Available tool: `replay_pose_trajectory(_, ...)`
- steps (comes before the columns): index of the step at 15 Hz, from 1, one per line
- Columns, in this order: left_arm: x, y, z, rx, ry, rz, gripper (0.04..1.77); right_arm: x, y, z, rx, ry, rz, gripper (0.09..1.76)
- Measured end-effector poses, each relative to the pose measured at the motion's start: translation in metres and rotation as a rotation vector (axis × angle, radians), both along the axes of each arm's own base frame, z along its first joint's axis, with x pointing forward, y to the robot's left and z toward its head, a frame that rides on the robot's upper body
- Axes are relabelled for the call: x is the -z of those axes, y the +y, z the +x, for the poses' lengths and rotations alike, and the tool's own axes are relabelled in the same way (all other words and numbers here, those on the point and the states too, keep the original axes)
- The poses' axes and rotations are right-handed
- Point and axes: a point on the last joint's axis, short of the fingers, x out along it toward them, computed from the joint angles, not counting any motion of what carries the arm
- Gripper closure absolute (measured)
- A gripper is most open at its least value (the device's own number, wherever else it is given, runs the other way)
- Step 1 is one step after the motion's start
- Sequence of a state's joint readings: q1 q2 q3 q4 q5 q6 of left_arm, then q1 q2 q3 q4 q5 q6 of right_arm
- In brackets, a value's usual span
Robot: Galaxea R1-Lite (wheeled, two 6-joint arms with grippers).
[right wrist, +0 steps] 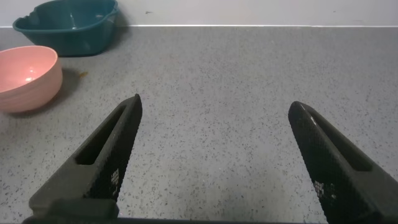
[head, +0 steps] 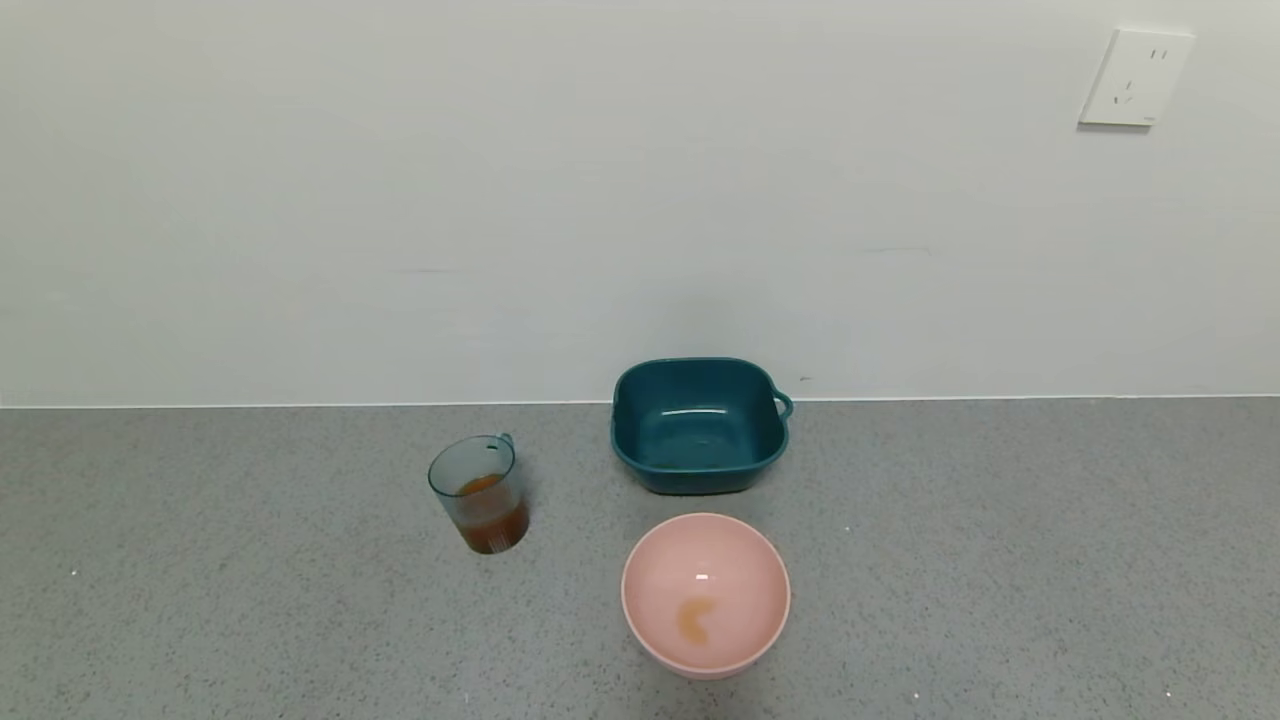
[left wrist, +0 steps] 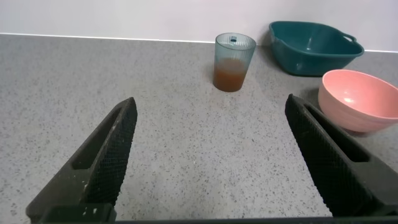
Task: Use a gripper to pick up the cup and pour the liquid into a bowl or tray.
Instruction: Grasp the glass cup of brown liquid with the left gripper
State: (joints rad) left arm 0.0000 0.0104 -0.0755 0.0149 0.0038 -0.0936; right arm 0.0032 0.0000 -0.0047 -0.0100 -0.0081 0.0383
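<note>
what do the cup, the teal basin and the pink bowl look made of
The cup looks like translucent ribbed plastic: the brown liquid shows through its wall. The teal basin seems opaque moulded plastic with a soft sheen. The pink bowl is smooth and glossy, plastic or possibly melamine; I can't tell which.

I see a grey speckled countertop [head: 250, 600] running back to a white wall. Three things stand directly on it. The cup [head: 478, 492] is upright to the left, with dark amber liquid [head: 492, 524] in its lower part. The teal basin [head: 698, 425] sits close to the wall, its loop handle on the right side. The pink bowl [head: 706, 593] stands just in front of the basin, apart from it, holding a small orange-brown stain.
</note>
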Motion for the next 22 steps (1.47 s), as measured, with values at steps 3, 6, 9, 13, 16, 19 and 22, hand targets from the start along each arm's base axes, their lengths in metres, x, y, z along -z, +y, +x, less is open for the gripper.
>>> replay_pose_trajectory(3,-0.027,0.000,-0.005,0.007,0.016,0.002,0.09,0.000,0.000,0.000,-0.001,0.000,0.000,0.14)
replay_pose_trajectory(6,-0.057,0.000,0.007,0.017,0.088,0.004,0.09,0.000,0.000,0.000,0.000,0.000,0.000,0.14)
replay_pose_trajectory(9,-0.085,-0.001,0.041,0.033,0.226,0.003,0.09,0.000,0.000,0.000,0.000,0.000,0.000,0.14)
replay_pose_trajectory(13,-0.109,-0.002,0.103,0.099,0.416,0.016,0.09,0.000,0.000,0.000,-0.002,0.000,0.000,0.14)
replay_pose_trajectory(16,-0.113,-0.006,0.153,0.153,0.498,0.042,0.09,0.000,0.000,0.000,-0.001,0.000,0.000,0.14)
replay_pose_trajectory(19,-0.101,-0.019,0.198,0.201,0.559,0.067,0.09,0.000,0.000,0.000,-0.001,0.000,0.000,0.14)
replay_pose_trajectory(22,-0.079,-0.040,0.235,0.208,0.597,0.110,0.09,0.000,0.000,0.000,-0.001,0.000,0.000,0.14)
